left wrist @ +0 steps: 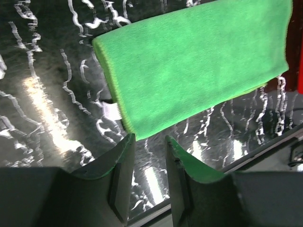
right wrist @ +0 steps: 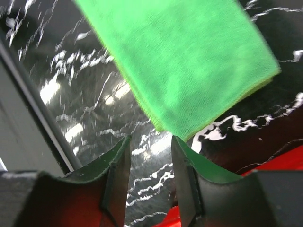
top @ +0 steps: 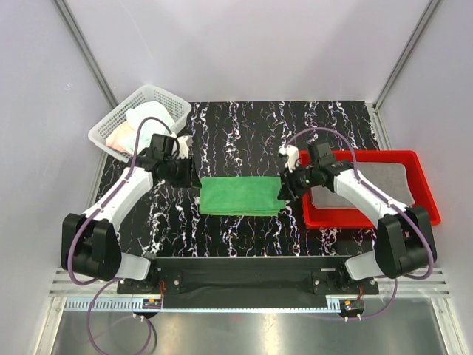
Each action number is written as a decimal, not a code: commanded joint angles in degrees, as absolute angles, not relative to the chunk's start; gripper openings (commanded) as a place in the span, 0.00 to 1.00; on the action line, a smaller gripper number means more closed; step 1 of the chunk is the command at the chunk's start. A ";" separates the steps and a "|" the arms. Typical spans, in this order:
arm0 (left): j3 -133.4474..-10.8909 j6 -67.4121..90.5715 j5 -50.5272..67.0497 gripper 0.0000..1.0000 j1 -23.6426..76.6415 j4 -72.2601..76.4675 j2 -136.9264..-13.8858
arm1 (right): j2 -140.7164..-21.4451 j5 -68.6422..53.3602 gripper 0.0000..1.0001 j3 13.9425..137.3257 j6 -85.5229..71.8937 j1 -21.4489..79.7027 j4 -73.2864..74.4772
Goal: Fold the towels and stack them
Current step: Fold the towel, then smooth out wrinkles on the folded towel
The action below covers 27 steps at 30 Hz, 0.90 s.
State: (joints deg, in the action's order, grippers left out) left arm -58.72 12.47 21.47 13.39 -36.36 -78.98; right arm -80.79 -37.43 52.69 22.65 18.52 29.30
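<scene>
A green towel (top: pixel 242 196) lies folded flat on the black marbled table, between the two arms. The left gripper (top: pixel 194 180) hovers at its left end, open and empty; in the left wrist view the towel (left wrist: pixel 194 61) lies just beyond the fingertips (left wrist: pixel 127 142). Open and empty too, the right gripper (top: pixel 286 188) is at the towel's right end, where the towel (right wrist: pixel 184 61) sits just past its tips. A grey towel (top: pixel 362 188) lies folded in the red tray (top: pixel 425 192). Pink and pale towels (top: pixel 144 126) are bunched in the white basket (top: pixel 111 122).
The red tray (right wrist: pixel 189 217) edge shows just below the right gripper's fingers. The white basket stands at the table's far left corner, behind the left arm. The table's near edge rail (left wrist: pixel 265 146) runs well clear of the left gripper.
</scene>
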 commanded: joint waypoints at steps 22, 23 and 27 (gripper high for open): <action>-49.04 33.13 5.81 0.34 18.19 -30.23 -83.06 | -98.35 -5.98 0.22 58.97 -21.09 33.40 28.99; -49.13 33.48 5.19 0.34 18.11 -30.41 -82.53 | -97.39 -5.80 0.24 59.67 -21.27 33.49 29.96; -46.42 35.24 9.11 0.42 18.11 -26.47 -79.11 | -94.66 -5.19 0.27 62.66 -22.32 33.49 32.95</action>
